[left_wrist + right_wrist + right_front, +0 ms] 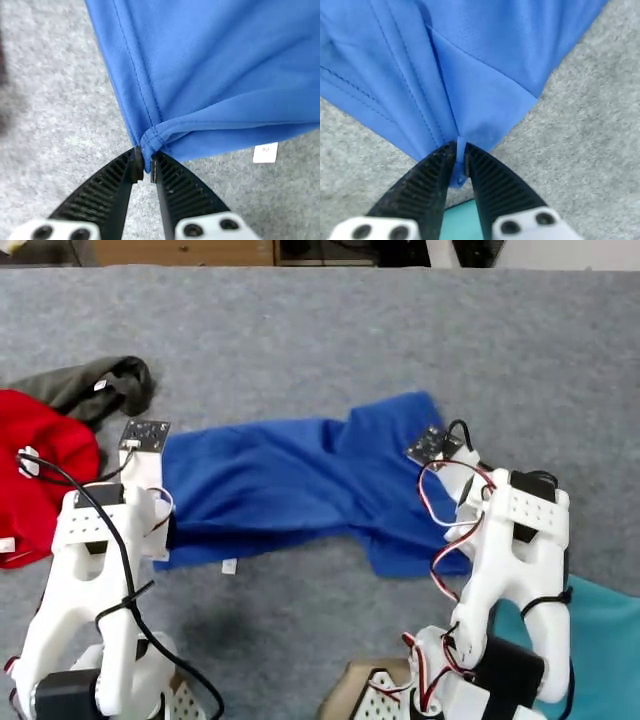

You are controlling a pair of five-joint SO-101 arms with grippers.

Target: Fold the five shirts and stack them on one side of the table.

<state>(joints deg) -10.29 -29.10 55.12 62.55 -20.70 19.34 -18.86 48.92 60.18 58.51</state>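
Note:
A blue shirt [290,485] lies spread across the middle of the grey table, creased and partly folded over itself. My left gripper [145,169] is shut on the shirt's hemmed corner [150,140] at its left end, beside a small white tag [265,152]. My right gripper [460,161] is shut on a pinched fold of the same blue shirt [470,75] at its right end. In the high view the left arm [100,540] stands at the shirt's left edge. The right arm [510,530] stands at its right edge.
A red shirt [40,470] lies bunched at the left edge, with a dark olive shirt [95,385] just behind it. A teal shirt [600,640] lies at the near right, beside the right arm's base. Bare grey table [350,330] stretches across the far side.

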